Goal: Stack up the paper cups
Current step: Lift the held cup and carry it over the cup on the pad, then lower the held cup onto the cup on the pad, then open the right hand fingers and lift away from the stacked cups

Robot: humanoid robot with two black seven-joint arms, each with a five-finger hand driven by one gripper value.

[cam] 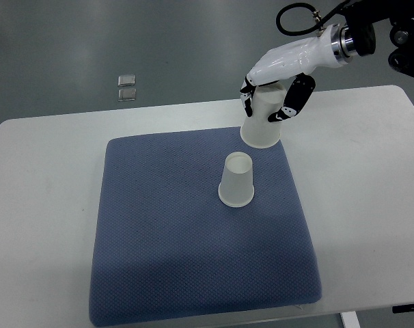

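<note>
A white paper cup stands upside down near the middle of the blue mat. My right hand comes in from the upper right and is shut on a second white paper cup, also upside down. It holds that cup tilted over the mat's far right edge, just beyond and to the right of the standing cup. The two cups are apart. The held cup's rim does not touch the mat. The left arm is out of view.
The mat lies on a white table. The table's far edge runs behind the hand, with grey floor beyond. Two small square plates lie on the floor at the back left.
</note>
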